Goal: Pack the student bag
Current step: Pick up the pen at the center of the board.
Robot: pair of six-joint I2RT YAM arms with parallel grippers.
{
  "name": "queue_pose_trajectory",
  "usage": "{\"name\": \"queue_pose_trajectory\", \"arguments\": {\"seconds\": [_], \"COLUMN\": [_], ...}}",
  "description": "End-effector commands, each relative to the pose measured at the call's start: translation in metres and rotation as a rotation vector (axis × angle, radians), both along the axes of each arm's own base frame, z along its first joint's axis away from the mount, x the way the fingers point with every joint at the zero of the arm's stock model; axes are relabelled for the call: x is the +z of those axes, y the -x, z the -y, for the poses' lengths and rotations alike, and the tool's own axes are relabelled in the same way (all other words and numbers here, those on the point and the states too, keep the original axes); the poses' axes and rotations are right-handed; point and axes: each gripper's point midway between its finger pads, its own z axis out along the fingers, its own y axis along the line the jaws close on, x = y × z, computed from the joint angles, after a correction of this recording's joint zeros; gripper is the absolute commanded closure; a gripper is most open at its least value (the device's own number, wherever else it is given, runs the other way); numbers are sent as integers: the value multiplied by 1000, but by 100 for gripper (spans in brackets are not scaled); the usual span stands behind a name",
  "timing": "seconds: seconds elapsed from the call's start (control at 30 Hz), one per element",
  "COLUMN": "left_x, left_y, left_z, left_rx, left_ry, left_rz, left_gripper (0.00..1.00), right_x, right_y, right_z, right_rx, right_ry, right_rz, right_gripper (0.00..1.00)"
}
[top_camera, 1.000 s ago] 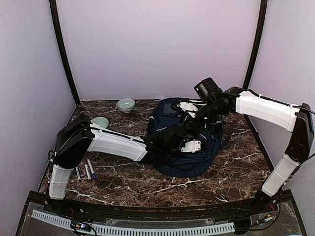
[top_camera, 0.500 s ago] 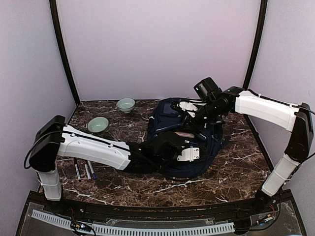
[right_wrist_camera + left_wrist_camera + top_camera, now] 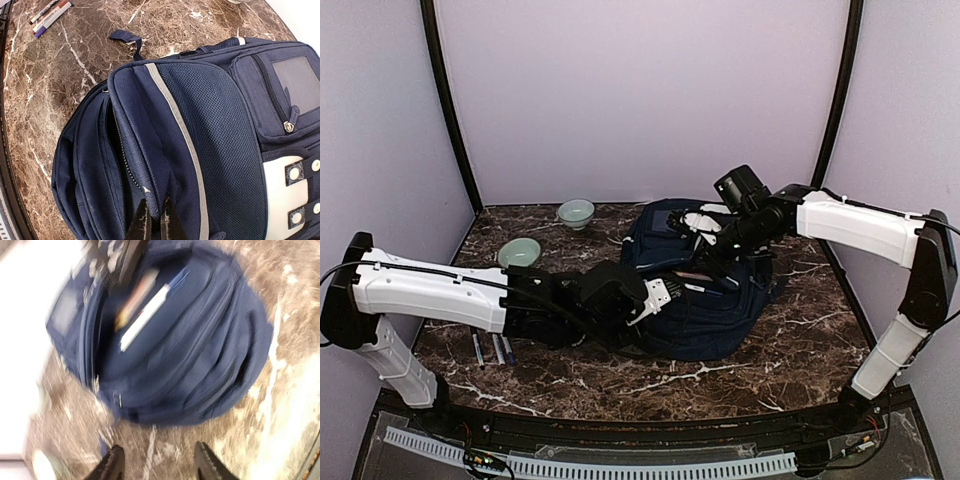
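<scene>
Where a brown, white-veined marble table (image 3: 800, 350) stands inside plain lilac walls (image 3: 640, 90), we see the student bag (image 3: 705, 320) lying flat, with a pale green bowl (image 3: 519, 252), a second bowl (image 3: 576, 212) and some pens (image 3: 492, 348) all off the bag's left side. The right gripper (image 3: 156, 222) is clamped on the fabric edge of the bag's unzipped opening. Compared with a second ago, the left gripper (image 3: 160, 466) has drawn back from above the bag's middle to its left edge, fingers spread and empty.
</scene>
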Motion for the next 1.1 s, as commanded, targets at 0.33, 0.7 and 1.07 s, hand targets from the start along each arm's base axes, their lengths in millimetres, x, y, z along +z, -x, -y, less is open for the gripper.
{"name": "queue_pose_trajectory", "arguments": {"seconds": [0.33,0.7,1.07], "left_x": [-41,-79,-112], "left_y": [-62,-50,-29], "left_z": [-196,-261,-280], "left_rx": [999,1380,1587], "left_ry": [189,342,426], "left_rz": [-475,-654,-757], "left_gripper": [49,55,61], "right_x": [23,18,16], "right_y": [2,3,9], "right_z": [-6,-7,-8], "right_rx": [17,25,38], "right_ry": [-98,-96,-111], "right_rz": [60,45,24], "right_gripper": [100,100,100]}}
